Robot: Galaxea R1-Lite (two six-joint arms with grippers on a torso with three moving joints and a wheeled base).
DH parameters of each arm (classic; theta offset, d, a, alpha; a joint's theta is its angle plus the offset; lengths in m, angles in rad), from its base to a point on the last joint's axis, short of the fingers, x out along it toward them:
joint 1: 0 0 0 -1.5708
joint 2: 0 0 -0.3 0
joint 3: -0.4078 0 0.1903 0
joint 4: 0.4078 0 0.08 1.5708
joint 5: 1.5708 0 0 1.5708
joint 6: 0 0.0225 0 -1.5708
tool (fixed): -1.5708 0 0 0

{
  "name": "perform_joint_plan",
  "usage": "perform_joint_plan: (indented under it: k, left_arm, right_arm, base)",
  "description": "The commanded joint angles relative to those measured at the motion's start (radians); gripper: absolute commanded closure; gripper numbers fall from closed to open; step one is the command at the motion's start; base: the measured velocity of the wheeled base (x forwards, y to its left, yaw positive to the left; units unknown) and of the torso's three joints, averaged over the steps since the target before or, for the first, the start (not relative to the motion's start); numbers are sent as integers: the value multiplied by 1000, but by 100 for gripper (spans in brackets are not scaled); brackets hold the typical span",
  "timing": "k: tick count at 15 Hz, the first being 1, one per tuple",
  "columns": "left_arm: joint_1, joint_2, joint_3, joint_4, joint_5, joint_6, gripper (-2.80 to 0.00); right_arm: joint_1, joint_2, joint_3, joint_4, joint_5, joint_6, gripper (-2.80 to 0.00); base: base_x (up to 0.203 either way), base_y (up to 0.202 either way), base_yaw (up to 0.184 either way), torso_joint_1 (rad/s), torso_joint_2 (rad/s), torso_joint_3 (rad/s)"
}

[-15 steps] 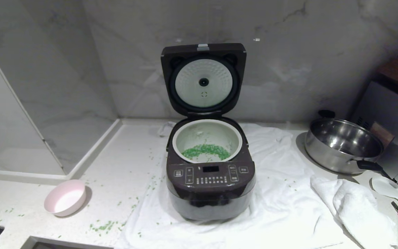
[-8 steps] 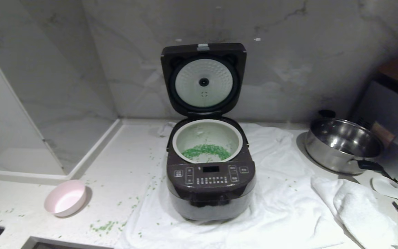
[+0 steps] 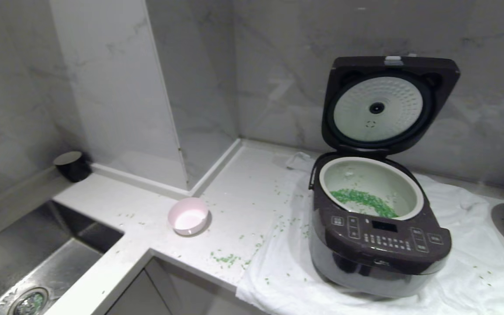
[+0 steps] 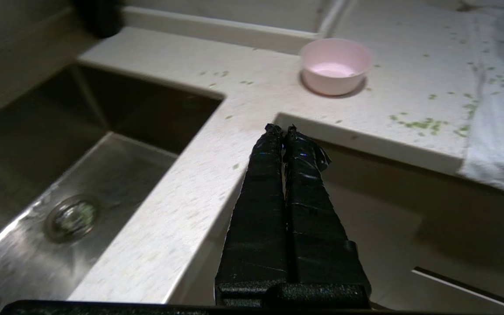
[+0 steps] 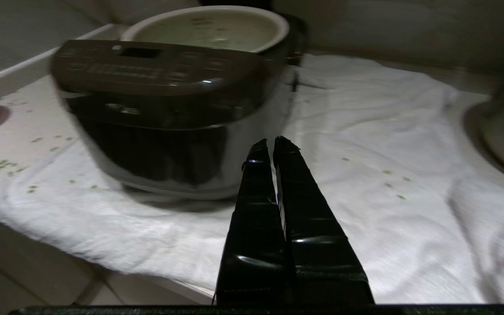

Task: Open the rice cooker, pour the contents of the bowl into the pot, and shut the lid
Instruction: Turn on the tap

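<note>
My left hand (image 4: 283,129) hangs pressed together and empty off the near edge of the worktop (image 4: 252,92), beside the one sink (image 4: 59,175). My right hand (image 5: 272,146), also pressed together and empty, sits low before the one rice cooker (image 3: 376,236), over the white cloth (image 3: 475,245). One bowl (image 3: 188,215) stands upright to the cooker's left. The lid (image 3: 387,103) stands raised, and the contents (image 3: 363,201) lie in the one pot (image 3: 409,205), with many green bits scattered about the worktop.

Grey marble walls (image 3: 278,65) (veined) — pale countertop (image 3: 243,183)
</note>
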Motion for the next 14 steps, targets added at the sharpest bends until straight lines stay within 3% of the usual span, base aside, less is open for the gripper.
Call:
perform_joint_plan:
  k: [1,7,14]
  left_arm:
    - [1,-3,0,1,0,0,0]
    - [1,-3,0,1,-1,0,0]
    - [-1,-3,0,1,-2,-2,0]
  right_arm:
    - [0,1,2,0,1,1,0]
    - [0,1,2,0,1,2,0]
    - [-1,0,2,0,-1,4,0]
  base:
    - [-5,-7,179,-9,12,5]
    - [-1,-4,155,3,4,6]
    - [7,0,0,-1,0,1]
